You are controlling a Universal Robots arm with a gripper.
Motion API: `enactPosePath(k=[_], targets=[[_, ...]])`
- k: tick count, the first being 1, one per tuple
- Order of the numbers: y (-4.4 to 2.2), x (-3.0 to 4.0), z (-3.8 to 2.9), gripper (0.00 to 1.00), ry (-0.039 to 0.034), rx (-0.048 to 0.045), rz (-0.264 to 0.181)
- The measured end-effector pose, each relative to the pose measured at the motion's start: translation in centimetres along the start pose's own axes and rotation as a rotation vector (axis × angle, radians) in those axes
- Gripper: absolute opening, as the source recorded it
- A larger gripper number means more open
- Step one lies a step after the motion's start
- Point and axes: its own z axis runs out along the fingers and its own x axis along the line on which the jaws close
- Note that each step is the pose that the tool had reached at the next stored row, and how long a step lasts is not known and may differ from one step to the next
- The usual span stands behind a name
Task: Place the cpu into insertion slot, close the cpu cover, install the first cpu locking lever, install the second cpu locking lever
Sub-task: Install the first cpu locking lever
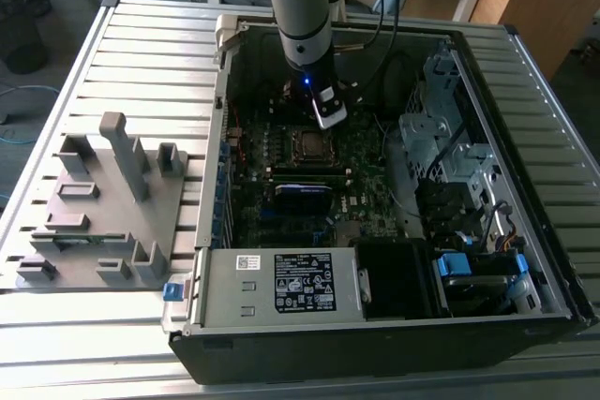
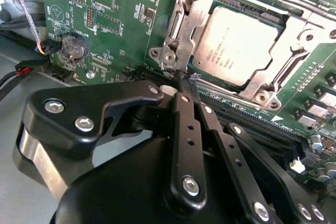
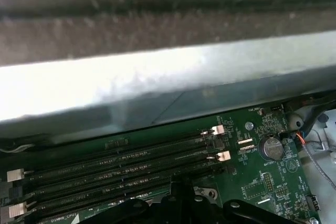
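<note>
the counter point(image 1: 141, 44) is a pale grey metal top of long parallel slats with dark grooves between them, running across the exterior view. an open black computer case point(image 1: 375, 344) lies flat on it, side panel off, its interior facing up. beside the case, toward the exterior view's left and just apart from its silver edge, a grey plastic fixture tray point(image 1: 103, 222) rests directly on the slats; it carries several upright posts and small blocks, the tallest post near its middle. bare slats show beyond the case and in front of it, and more run on past the tray.
</note>
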Motion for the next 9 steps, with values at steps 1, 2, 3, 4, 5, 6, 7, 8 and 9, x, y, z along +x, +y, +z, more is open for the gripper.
enactPosePath(k=[1, 2, 3, 4, 5, 6, 7, 8, 9], targets=[[0.01, -0.01, -0.03, 0.1, 0.0001, 0.0001, 0.0], [0.05, -0.03, -0.12, 0.1, 0.0, -0.0006, 0.0], [0.1, -0.07, -0.29, 0.1, -0.0001, -0.0006, 0.0], [0.15, -0.12, -0.52, 0.1, -0.0001, -0.0002, 0.0], [0.21, -0.18, -0.77, 0.1, 0.0, 0.0, 0.0], [0.28, -0.23, -1.03, 0.1, 0.0, 0.0, 0.0], [0.34, -0.29, -1.25, 0.1, 0.0, 0.0, 0.0], [0.4, -0.34, -1.5, 0.1, 0.0, 0.0, 0.0], [0.46, -0.4, -1.75, 0.1, 0.0, 0.0, 0.0]])
